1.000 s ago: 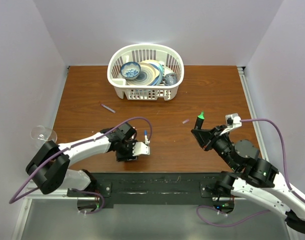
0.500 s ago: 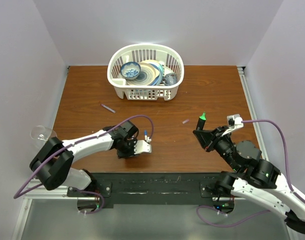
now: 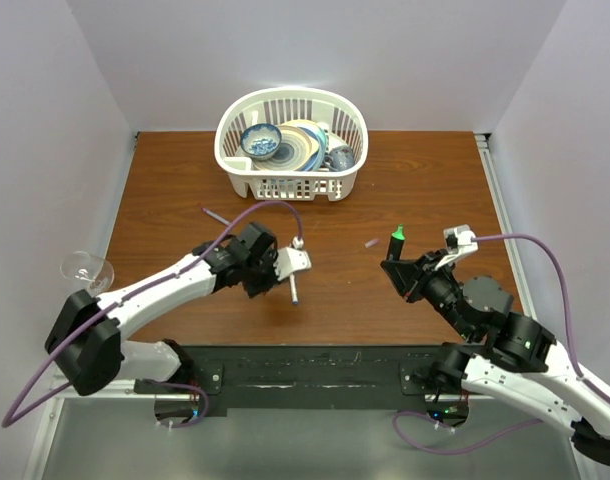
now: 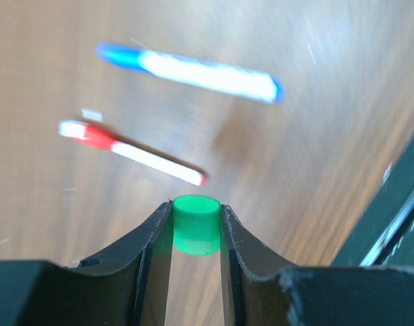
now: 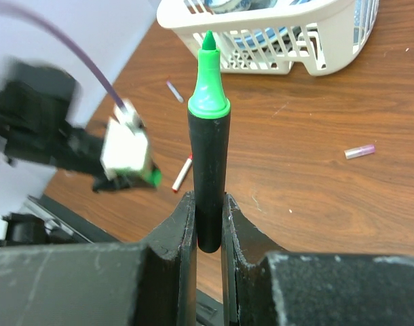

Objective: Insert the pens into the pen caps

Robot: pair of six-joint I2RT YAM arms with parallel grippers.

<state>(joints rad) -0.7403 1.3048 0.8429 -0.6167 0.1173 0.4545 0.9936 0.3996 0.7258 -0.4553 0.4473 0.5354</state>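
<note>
Green plastic first: the stubby green cap [image 4: 197, 231] is pinched between the fingers [image 4: 158, 236] of the left gripper [image 4: 197, 209]; its short axis runs along them, and its round end face is turned to 12 o'clock in the left wrist view; we cannot tell whether that face is the open mouth. Beyond it on the wood lie the blue pen [image 4: 193, 71] at 12 o'clock and the red pen [image 4: 129, 149] at 11 o'clock; they lie apart, both long axes running roughly 10 to 4 o'clock; both are blurred, so we cannot say whether caps sit on them.

We see the black marker [image 5: 207, 156] clamped low on its barrel by the right gripper [image 5: 207, 204]; it stands upright in the right wrist view, its green tip [image 5: 208, 75] toward 12 o'clock; from above it sits at 4 o'clock of the table's middle, and the cap at 8 o'clock.

Around them lies a brown wooden table [image 3: 435, 180] with pale walls [image 3: 65, 100] on three sides; a white basket [image 3: 225, 150] of dishes [image 3: 285, 145] stands at 12 o'clock; two small purple pieces [image 3: 216, 215] lie on the wood; a clear glass [image 3: 85, 268] sits at the 8 o'clock edge.

The marker's butt end shows between the jaws; the left arm is smeared in the right wrist view.
</note>
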